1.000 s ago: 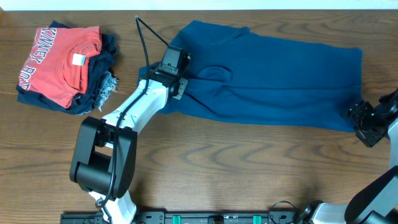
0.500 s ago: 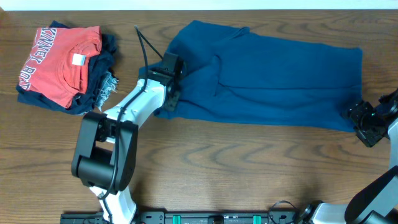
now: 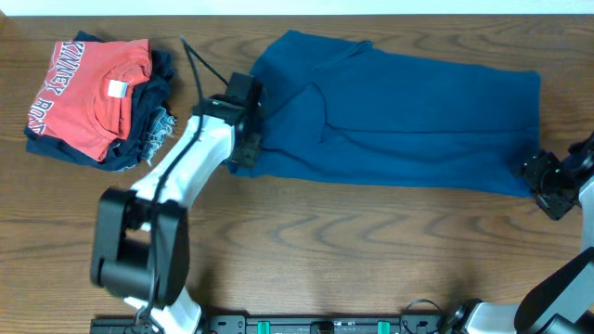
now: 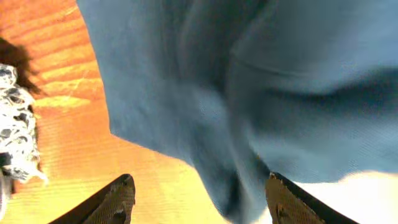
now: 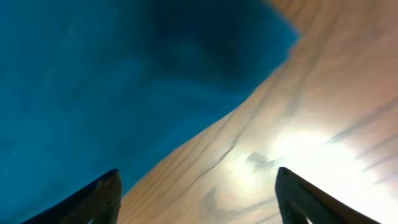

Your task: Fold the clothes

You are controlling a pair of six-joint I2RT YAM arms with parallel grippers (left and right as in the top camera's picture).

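blue garment point(image 3: 408, 111) lies spread flat by the table's point(image 3: 371, 250) back edge, mid to right, w/ l gripper point(image 4: 202, 196) wide apart at its left edge and r gripper point(image 5: 199, 199) likewise gaping at its front-right corner, prob to grab both ends for a fold.

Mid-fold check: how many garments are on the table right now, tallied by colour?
Deep-blue garment, spread out: 1
Red T-shirt, on top of the left pile: 1
Dark navy denim piece, under the red one: 1 visible
Total: 3
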